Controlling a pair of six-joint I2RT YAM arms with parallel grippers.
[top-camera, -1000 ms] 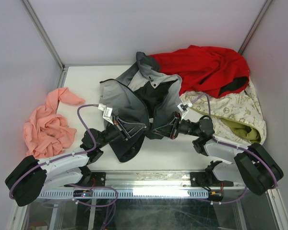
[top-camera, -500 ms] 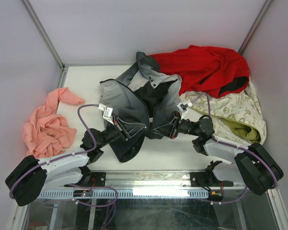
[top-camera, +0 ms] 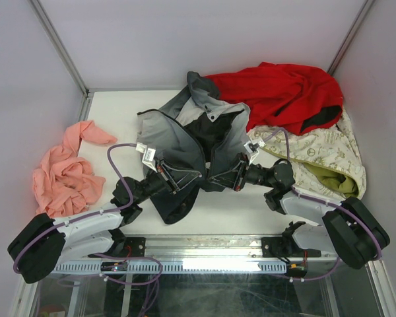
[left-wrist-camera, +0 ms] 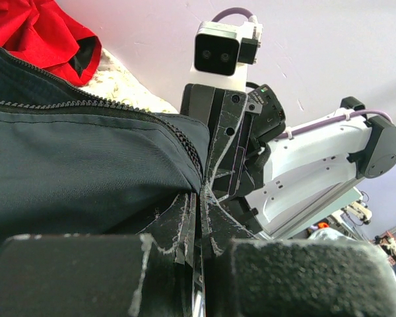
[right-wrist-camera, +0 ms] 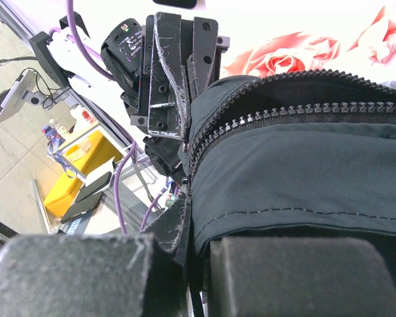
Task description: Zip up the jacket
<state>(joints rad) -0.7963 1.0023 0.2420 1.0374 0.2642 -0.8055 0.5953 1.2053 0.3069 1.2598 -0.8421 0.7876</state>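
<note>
Zipper teeth [right-wrist-camera: 284, 112] line both front edges of the jacket [top-camera: 185, 132], which lies opened out in the middle of the tabletop [top-camera: 119, 112], collar towards the far wall and bottom hem towards the arms. The left tool [top-camera: 198, 175] is clenched on the hem corner of one front panel and the right tool [top-camera: 212, 178] on the other's, their tips almost meeting. This grip seems meant to bring the two zipper ends together and keep the thin fabric taut for starting the closure. Whether the pin sits in the slider I cannot tell, since the fingers hide that spot in both wrist views. A red garment [top-camera: 284, 92] and a cream patterned cloth [top-camera: 323, 152] lie beside the jacket on the right, and a pink cloth [top-camera: 63, 172] lies well apart on the left.
</note>
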